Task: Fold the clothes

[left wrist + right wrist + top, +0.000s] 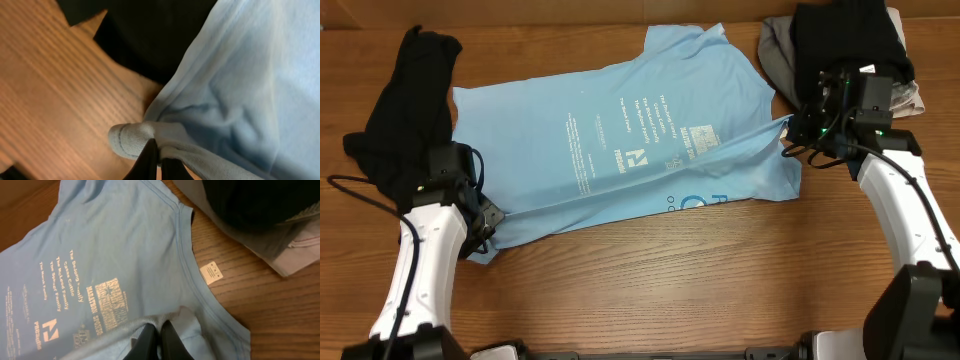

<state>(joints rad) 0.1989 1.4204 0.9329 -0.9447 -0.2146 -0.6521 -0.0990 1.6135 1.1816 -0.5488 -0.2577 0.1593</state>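
The light blue T-shirt (630,140) with white lettering lies spread across the wooden table, its front edge lifted into a taut ridge between my two grippers. My left gripper (492,218) is shut on the shirt's hem corner (131,140) at the lower left. My right gripper (790,135) is shut on a fold of the same shirt (165,320) at the right side, just below the collar (187,255). A black garment (405,105) lies at the left, and a black and grey pile (835,50) sits at the back right.
A white tag (212,272) lies on the wood beside the collar. The grey garment (295,255) under the black one reaches toward the shirt. Bare wooden table (670,280) runs along the front.
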